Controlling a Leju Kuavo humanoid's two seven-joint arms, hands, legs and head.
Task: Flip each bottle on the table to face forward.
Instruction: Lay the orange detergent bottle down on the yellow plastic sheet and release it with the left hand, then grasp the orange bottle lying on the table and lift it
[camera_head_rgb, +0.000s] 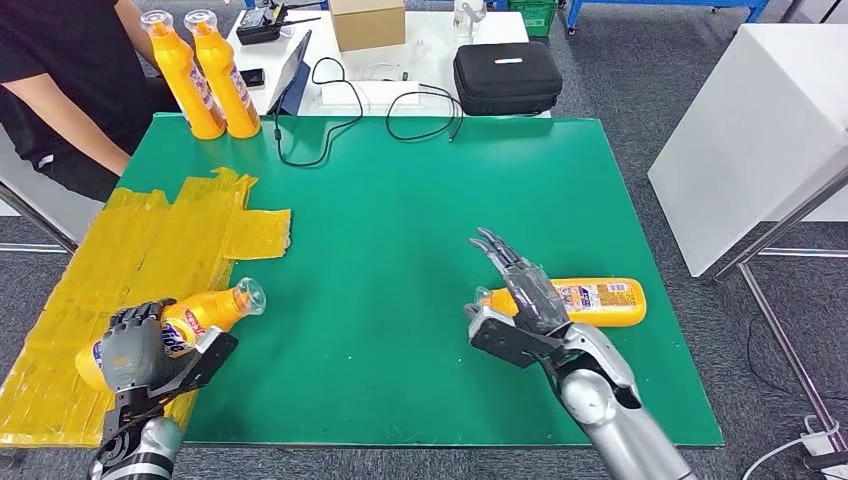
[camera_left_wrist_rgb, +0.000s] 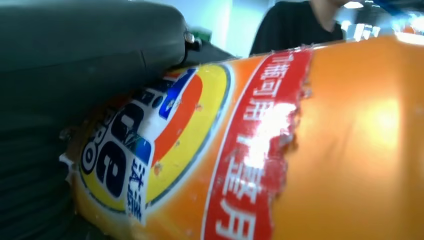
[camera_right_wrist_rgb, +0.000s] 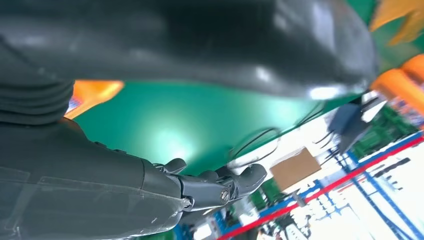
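With left hand (camera_head_rgb: 135, 345) gripping one lying bottle (camera_head_rgb: 190, 320) and open right hand (camera_head_rgb: 520, 300) over the other bottle (camera_head_rgb: 590, 300), roll gently until label faces forward.

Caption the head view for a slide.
Left hand grips one lying bottle; right hand reaches over another.

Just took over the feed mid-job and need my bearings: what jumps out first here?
The left hand grips an orange bottle lying over the yellow tape patch at the green table's near left. The right hand hangs open over a second bottle lying on its side near right. Two more bottles stand upright at the far left corner, beside a person.
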